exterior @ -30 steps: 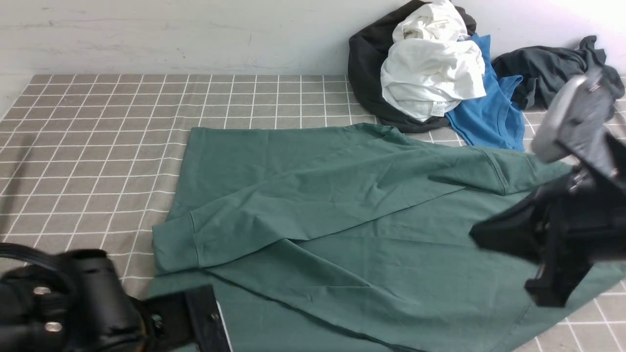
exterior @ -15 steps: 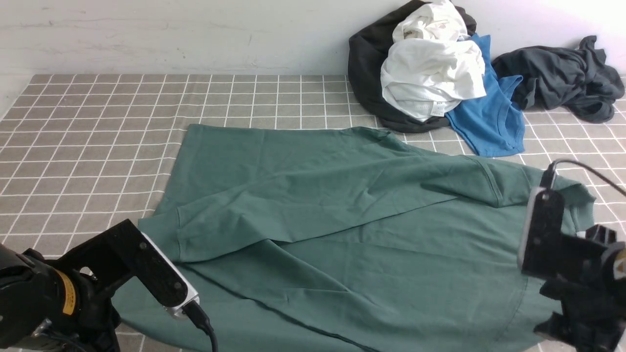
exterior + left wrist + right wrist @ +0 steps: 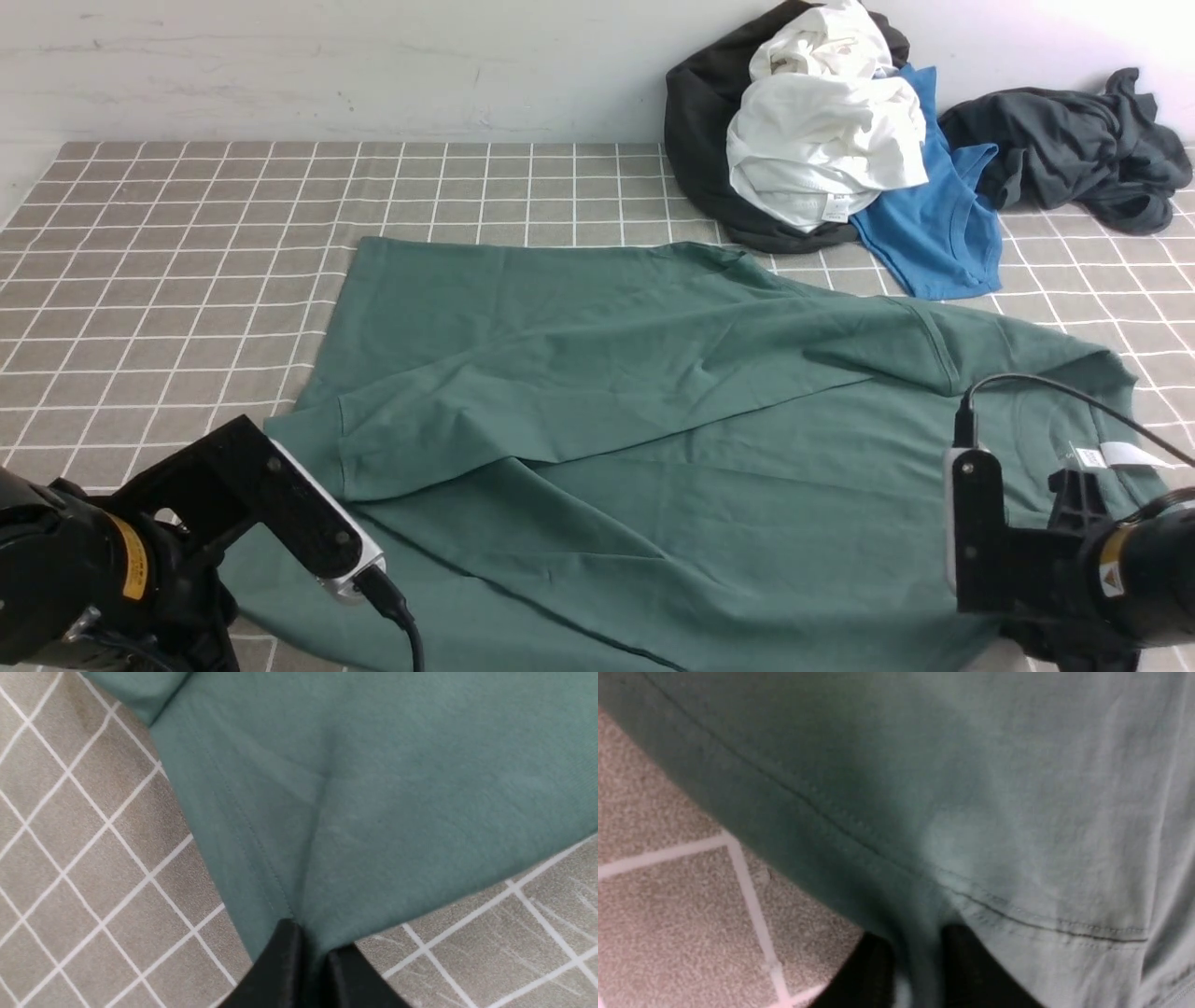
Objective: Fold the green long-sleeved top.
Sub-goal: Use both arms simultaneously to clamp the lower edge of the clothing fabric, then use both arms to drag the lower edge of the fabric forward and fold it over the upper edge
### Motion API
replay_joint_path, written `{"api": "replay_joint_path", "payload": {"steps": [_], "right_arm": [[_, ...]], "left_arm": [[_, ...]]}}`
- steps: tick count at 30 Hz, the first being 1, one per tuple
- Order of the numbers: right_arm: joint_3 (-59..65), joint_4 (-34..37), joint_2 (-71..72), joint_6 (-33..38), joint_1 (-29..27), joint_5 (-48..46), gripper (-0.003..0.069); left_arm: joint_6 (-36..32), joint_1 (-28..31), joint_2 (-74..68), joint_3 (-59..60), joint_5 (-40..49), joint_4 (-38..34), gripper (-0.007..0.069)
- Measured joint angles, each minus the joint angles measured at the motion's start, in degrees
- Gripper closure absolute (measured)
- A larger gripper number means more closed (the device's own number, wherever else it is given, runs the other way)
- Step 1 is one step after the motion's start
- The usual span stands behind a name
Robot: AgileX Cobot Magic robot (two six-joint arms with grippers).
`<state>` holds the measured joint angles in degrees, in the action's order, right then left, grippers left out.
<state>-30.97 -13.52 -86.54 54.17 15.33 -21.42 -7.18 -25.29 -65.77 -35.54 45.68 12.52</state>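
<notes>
While the green long-sleeved top (image 3: 653, 420) lies spread across the counter (image 3: 187, 233), one sleeve folded over its body, we hold its near edge at both ends: left pincer (image 3: 310, 947) clamped on the hem corner, right pincer (image 3: 920, 952) pinching the stitched edge. Twin grips, we judge, let that edge lift evenly.

Black left gripper (image 3: 310, 956) pinching a stitched edge of the green long-sleeved top (image 3: 373, 788), which lies on a grey, white-gridded tablecloth (image 3: 93, 858).

On table (image 3: 187, 233): long-sleeved top (image 3: 607, 420) spread centre; clothes heap (image 3: 822, 149) behind, right (against wall (image 3: 327, 65)).
</notes>
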Motion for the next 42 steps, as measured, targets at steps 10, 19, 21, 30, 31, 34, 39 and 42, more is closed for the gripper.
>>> {"api": "replay_joint_path", "payload": {"steps": [10,19,21,30,31,34,39,42], "right_arm": [[-9.3,3.3,11.3,-15.2,0.0,-23.2,0.0648],[-21.9,3.1,2.8,-23.5,-4.0,-14.9,0.0648],[-24.9,3.1,-0.3,-24.5,-4.8,-13.4,0.0648],[-45.5,1.6,-21.5,-28.8,-5.8,-10.7,0.0648],[-47.1,2.1,-22.7,-30.1,-5.9,-10.7,0.0645],[-52.1,2.5,-27.7,-35.0,-6.7,-11.1,0.0608],[-56.8,2.5,-31.0,-38.5,-7.0,-14.6,0.0452],[-58.7,2.5,-30.8,-38.7,-6.6,-16.5,0.0391]], "left_arm": [[2.9,0.0,0.1,-8.4,11.8,-3.5,0.0608],[12.1,5.2,-13.7,-25.7,1.7,3.0,0.0608],[12.1,7.0,-18.2,-29.7,0.2,3.2,0.0608],[12.1,15.8,-46.0,-56.1,-3.1,3.7,0.0608],[12.3,15.9,-48.0,-58.2,-3.3,3.7,0.0608],[12.3,16.0,-54.4,-65.0,-3.6,3.6,0.0596],[12.4,16.0,-61.7,-73.5,-1.4,3.9,0.0438],[12.8,16.0,-62.1,-75.2,0.0,4.6,0.0337]]}}
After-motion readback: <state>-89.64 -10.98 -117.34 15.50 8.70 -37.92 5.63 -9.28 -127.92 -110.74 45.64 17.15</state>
